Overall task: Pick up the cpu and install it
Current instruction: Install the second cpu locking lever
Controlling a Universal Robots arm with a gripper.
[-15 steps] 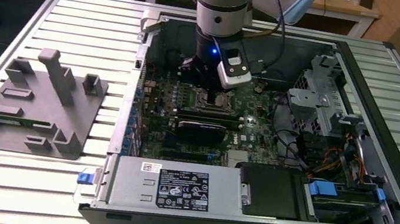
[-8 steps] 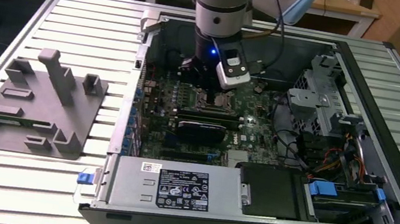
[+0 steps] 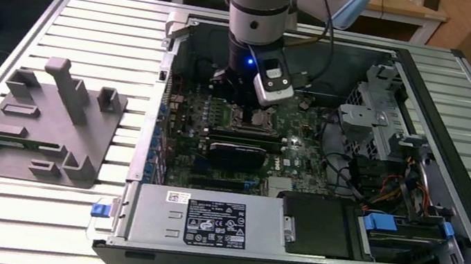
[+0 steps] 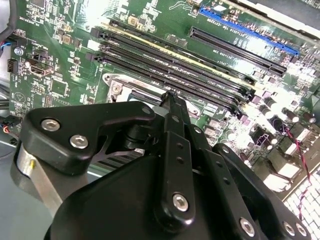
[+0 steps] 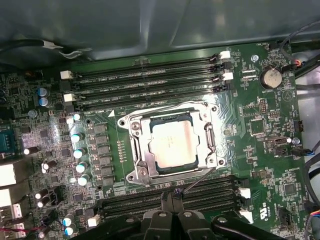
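While seated in its socket (image 5: 172,145), cpu (image 5: 172,144), jaws seemingly closed above.

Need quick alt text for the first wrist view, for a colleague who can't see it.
A silvery cpu sits inside the metal socket frame at the middle of a green motherboard, with black memory slots on two opposite sides. The black pincer pokes in near the socket.

Silvery-grey cpu (image 5: 172,144), pale rim; green motherboard (image 5: 260,165); black claw (image 4: 172,107); grey tray (image 3: 40,127); white slatted table (image 3: 18,212).
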